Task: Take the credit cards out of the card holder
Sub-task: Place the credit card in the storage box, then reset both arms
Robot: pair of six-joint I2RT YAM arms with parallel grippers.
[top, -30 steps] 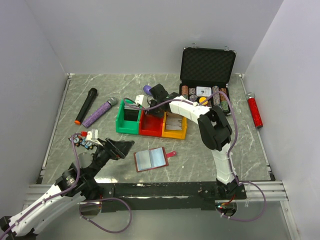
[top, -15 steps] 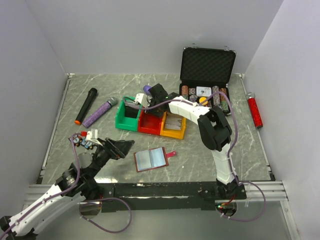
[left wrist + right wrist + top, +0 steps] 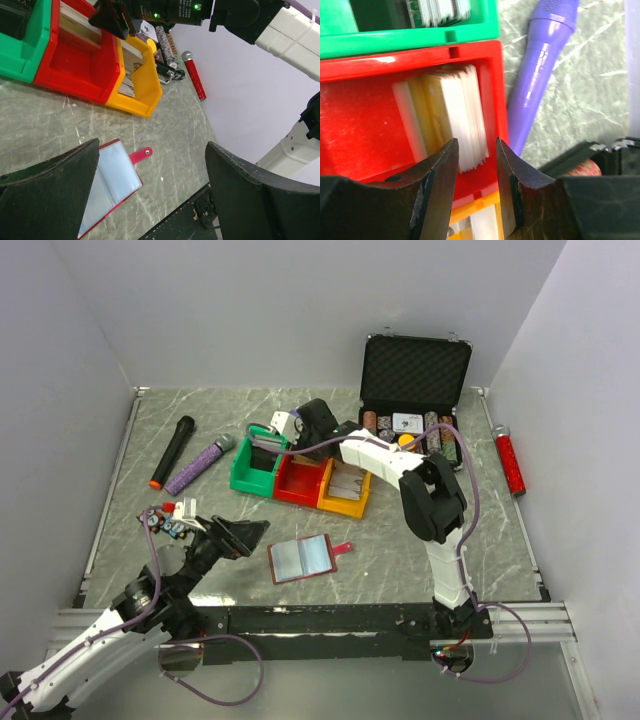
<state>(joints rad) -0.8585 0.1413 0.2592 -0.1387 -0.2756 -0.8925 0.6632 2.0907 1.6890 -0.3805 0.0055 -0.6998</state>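
Top external: card holder [image 3: 300, 559], writing indiscernible

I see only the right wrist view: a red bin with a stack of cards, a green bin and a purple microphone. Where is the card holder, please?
Observer: The card holder lies open on the table, nearer to the arms' bases than the yellow bin and apart from it.
Operator: Does the left gripper hold it?
Observer: No. The left gripper is beside it, on its left, with the jaws wide open and nothing between them.
Operator: Are there cards in it?
Observer: In the left wrist view the pale sleeve looks bare, but a finger hides part of it.
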